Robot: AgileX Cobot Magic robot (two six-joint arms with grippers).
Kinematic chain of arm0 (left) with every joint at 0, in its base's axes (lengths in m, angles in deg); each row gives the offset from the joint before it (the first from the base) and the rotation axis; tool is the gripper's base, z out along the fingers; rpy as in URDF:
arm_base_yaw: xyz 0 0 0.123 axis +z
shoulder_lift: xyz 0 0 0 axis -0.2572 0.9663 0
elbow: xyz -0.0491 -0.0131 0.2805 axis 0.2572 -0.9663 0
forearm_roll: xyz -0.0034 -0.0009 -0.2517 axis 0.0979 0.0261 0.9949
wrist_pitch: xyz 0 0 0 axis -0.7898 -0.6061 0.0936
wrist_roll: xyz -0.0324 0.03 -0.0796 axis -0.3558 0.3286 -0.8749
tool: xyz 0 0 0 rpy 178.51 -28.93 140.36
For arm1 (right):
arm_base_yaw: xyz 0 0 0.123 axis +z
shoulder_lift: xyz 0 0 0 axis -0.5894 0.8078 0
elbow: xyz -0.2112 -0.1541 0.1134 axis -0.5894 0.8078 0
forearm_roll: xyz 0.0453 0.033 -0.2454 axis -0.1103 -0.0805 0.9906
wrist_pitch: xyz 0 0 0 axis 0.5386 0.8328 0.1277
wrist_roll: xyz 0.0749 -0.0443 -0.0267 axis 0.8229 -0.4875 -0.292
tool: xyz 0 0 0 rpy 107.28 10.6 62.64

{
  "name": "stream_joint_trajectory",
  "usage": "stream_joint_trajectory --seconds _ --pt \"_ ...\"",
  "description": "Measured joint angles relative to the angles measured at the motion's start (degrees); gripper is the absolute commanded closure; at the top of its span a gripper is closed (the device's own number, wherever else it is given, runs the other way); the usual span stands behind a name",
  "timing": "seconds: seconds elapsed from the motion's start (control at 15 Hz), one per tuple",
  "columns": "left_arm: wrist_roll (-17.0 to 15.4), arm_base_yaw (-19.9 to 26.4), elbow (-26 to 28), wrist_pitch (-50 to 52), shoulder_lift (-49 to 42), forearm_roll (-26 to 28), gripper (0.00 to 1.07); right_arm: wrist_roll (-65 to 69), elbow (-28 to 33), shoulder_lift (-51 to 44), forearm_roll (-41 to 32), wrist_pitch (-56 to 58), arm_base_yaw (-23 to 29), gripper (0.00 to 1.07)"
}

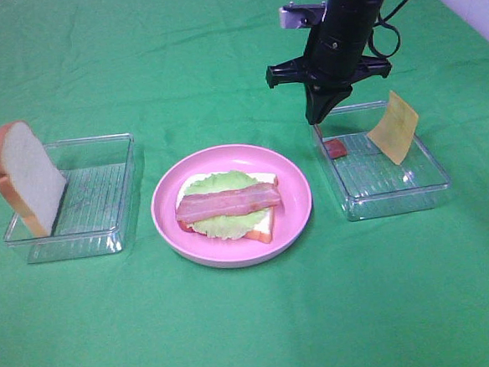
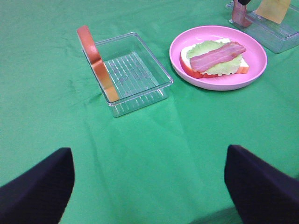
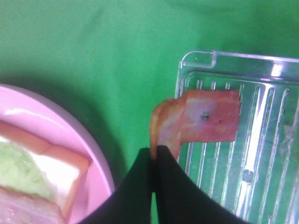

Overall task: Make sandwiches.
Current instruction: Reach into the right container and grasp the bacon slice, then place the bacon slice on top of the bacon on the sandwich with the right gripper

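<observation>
The sandwich stack lies on the round pink plate (image 1: 166, 207): a bread slice (image 1: 264, 224), green lettuce (image 1: 219, 183) and one bacon strip (image 1: 229, 203) on top. It also shows in the left wrist view (image 2: 215, 57). My right gripper (image 1: 318, 118) is shut on the end of a second bacon strip (image 3: 208, 121), whose other end still rests in the right clear tray (image 1: 396, 191). A yellow cheese square (image 1: 394, 126) leans in that tray. A second bread slice (image 1: 24, 175) leans upright in the left clear tray (image 1: 104, 223). My left gripper (image 2: 147, 156) is open and empty, high over the cloth.
Green cloth (image 1: 254, 317) covers the whole table. The pink plate stands between the two clear trays. The right arm (image 1: 347, 25) comes down from the back right. White edges show at the far corners.
</observation>
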Motion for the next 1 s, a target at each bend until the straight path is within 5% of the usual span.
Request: stream_joint_trajectory --seconds 0.67,1.0 --pt "0.00 0.00 0.00 0.00 0.00 0.00 0.24 0.23 0.00 -8.88 -0.23 2.12 0.00 1.07" --pt "0.00 0.00 0.00 0.00 0.00 0.00 0.24 -6.13 2.98 -17.19 -15.24 6.13 2.64 1.07"
